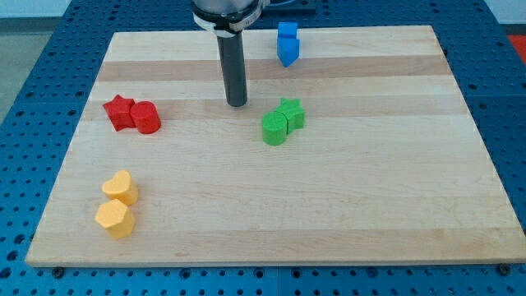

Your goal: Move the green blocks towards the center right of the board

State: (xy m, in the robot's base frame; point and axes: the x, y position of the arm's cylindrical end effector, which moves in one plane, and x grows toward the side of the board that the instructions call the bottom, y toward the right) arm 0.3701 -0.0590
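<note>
A: Task items?
B: Green cylinder and green star, touching, near the board's middle, slightly toward the view's top.
A: Tool?
B: My tip, just to the pair's left, apart from both. No pincer fitted, so no open or closed state to report.
A: Progress?
B: Judged barely begun; the whole run toward centre right remains.
A: Others?
B: Red pair, yellow pair, blue pair, all well apart from the path.
</note>
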